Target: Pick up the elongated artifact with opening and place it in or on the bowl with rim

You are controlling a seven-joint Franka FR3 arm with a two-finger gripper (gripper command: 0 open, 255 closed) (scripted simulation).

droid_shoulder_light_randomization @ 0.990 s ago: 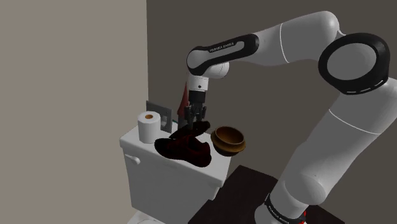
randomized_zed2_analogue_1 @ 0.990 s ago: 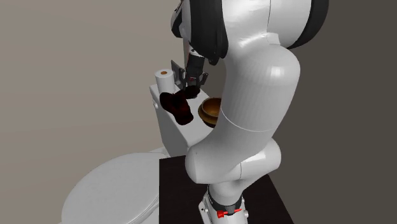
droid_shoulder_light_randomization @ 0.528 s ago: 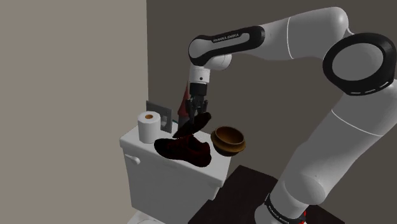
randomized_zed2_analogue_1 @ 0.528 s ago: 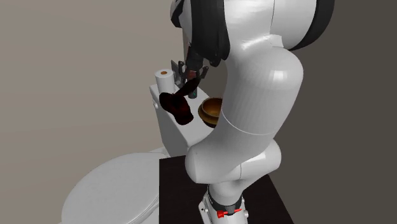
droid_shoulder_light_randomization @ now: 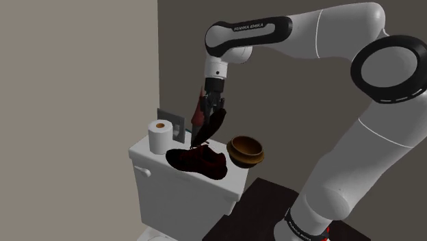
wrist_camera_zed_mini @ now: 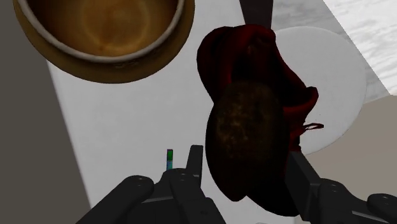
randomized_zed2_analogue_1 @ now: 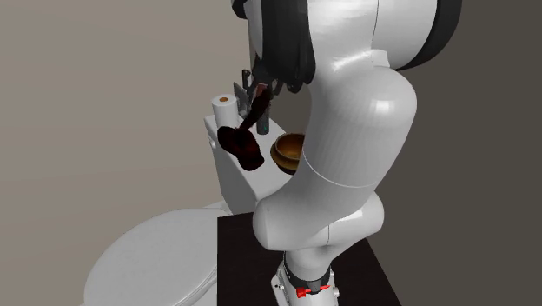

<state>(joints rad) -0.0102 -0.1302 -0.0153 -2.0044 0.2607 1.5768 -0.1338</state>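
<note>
A dark red shoe (droid_shoulder_light_randomization: pixel 209 124) with an opening hangs tilted in the air, and my gripper (droid_shoulder_light_randomization: pixel 213 109) is shut on its upper end. Its lower tip is just above a second dark red shoe (droid_shoulder_light_randomization: pixel 199 161) lying on the white toilet tank lid (droid_shoulder_light_randomization: pixel 141 152). In the wrist view the held shoe (wrist_camera_zed_mini: pixel 249 130) shows a brownish sole clasped between my black fingers (wrist_camera_zed_mini: pixel 195 164). The brown rimmed bowl (droid_shoulder_light_randomization: pixel 246 150) stands on the lid toward the shoulder view's right of the shoes, empty (wrist_camera_zed_mini: pixel 105 32). From the second exterior view, the gripper (randomized_zed2_analogue_1: pixel 258 92) holds the shoe (randomized_zed2_analogue_1: pixel 254 113) above the bowl's (randomized_zed2_analogue_1: pixel 288 151) left.
A toilet paper roll (droid_shoulder_light_randomization: pixel 160 135) stands upright on the lid at the shoulder view's left, with a grey wall plate (droid_shoulder_light_randomization: pixel 168 115) behind it. The walls close in behind the tank. The toilet seat (randomized_zed2_analogue_1: pixel 156 252) lies below, and my dark stand (droid_shoulder_light_randomization: pixel 263 205) is beside the tank.
The gripper has risen with the shoe in its grip, lifting the shoe off the pile on the lid and tilting it steeper. The bowl, roll and second shoe stayed put.
</note>
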